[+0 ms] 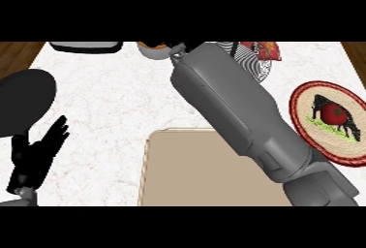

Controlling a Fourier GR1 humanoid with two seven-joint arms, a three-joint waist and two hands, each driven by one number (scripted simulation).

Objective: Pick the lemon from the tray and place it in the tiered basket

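The beige tray (178, 169) lies at the lower middle, and no lemon shows on its visible part. My right forearm crosses it and stretches up to the top edge, where only a small black part of my right hand (175, 48) shows. Just left of that hand, an orange-yellow rounded thing (152, 47) is cut off by the top edge; I cannot tell whether it is the lemon or whether the hand holds it. The tiered basket (256, 65), striped black and white, sits at the top right, partly behind the forearm. My left hand (36, 155) rests open at the lower left.
A round woven plate (307, 104) with a red tomato (333, 114) sits at the right edge. A black round object (25, 99) lies at the far left. A dark-rimmed white item (85, 47) is at the top left. A red patterned thing (263, 49) sits by the basket.
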